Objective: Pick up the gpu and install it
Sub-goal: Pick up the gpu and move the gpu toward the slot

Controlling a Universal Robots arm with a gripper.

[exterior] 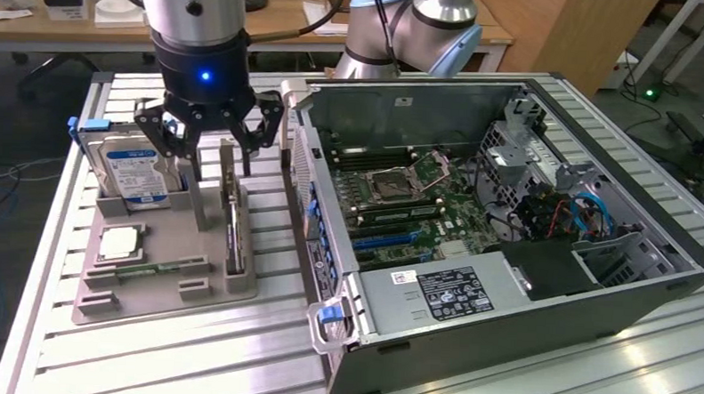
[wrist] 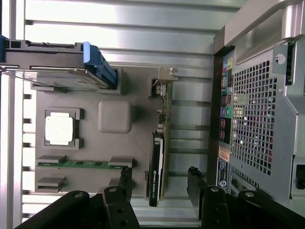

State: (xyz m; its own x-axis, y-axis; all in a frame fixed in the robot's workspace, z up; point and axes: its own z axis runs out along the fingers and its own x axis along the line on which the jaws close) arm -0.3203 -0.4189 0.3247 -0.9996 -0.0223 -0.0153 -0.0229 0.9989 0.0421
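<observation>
The gpu is a thin dark card with a grey metal edge. It stands on edge in a slot of the grey holder tray. In the wrist view the gpu shows edge-on, between my two black fingers. My gripper hangs open above the card, one finger on each side and not touching it. In the wrist view the gripper holds nothing.
In the same tray stand a hard drive with a blue-white label, a square processor and a green memory stick. The open computer case lies at the exterior view's right, its motherboard exposed and its rear wall close beside the tray.
</observation>
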